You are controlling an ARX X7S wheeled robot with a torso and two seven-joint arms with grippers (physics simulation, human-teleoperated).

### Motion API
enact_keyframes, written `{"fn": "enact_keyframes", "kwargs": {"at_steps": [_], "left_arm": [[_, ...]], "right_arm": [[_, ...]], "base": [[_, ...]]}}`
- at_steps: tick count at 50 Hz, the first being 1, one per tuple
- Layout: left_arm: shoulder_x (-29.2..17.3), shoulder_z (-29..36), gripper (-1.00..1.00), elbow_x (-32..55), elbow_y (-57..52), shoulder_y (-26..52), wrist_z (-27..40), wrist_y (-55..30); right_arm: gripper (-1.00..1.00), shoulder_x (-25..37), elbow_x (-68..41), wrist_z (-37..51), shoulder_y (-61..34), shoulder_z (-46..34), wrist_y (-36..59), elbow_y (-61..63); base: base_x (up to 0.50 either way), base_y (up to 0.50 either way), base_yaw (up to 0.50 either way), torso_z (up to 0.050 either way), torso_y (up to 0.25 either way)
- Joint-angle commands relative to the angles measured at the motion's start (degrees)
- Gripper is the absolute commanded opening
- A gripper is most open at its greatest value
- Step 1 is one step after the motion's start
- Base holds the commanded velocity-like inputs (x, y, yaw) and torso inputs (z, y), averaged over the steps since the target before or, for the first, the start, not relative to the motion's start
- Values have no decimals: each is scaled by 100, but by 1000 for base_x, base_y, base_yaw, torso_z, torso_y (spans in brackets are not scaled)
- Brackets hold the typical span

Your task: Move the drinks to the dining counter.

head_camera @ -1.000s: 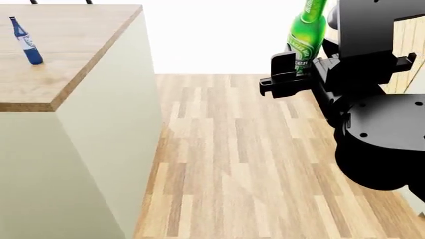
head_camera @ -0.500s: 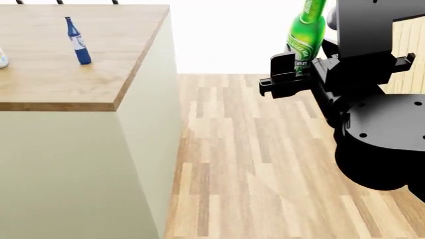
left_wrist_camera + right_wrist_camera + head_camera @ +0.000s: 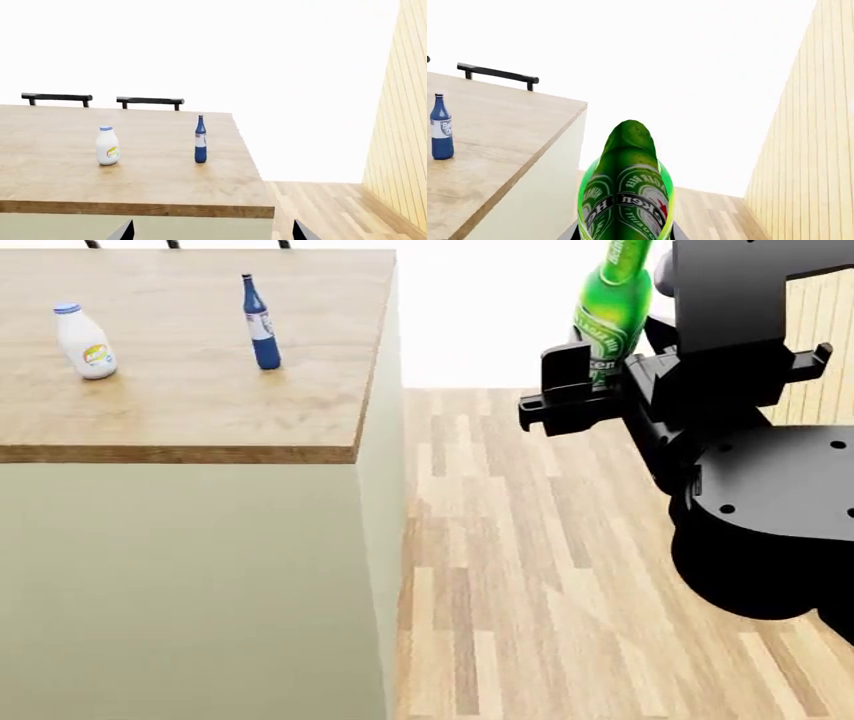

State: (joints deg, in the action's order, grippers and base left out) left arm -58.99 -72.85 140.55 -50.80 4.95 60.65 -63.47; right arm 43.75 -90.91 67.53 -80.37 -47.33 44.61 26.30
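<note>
1. The right tool (image 3: 587, 375) is clamped on the lower body of the green bottle (image 3: 614, 310). The bottle stands nearly upright, probably so that it can be set down on its base without being turned.
2. The bottle is carried high, out over the wooden floor (image 3: 534, 570) and well off the desk (image 3: 200, 410). Its base looks to sit above the plank top, which should let it clear the edge.
3. The left tool (image 3: 213, 232) shows only two dark finger tips in its wrist view. They are spread apart with nothing between them.
4. The white bottle (image 3: 84, 340) and the blue bottle (image 3: 260, 325) stand upright on the desk, apart from each other and back from the edge. This leaves bare top near the corner for the third bottle.
5. Two drinks seem delivered; the green one is not yet.
</note>
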Motion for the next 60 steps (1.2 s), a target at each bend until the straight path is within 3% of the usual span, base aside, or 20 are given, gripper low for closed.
{"fn": "enact_keyframes", "kwargs": {"at_steps": [1, 40, 60], "left_arm": [[-8, -18, 100, -4, 15, -7, -9, -8], [50, 72, 100, -115, -4, -14, -85, -24], [91, 80, 100, -153, -18, -30, -107, -53]], "right_arm": [[-100, -34, 91, -46, -62, 30, 63, -41], [-100, -6, 84, -18, -16, 26, 44, -26], [-100, 19, 105, -24, 35, 32, 6, 20]], "base": [[-3, 500, 0, 0, 0], [23, 500, 0, 0, 1], [335, 433, 0, 0, 1]]}}
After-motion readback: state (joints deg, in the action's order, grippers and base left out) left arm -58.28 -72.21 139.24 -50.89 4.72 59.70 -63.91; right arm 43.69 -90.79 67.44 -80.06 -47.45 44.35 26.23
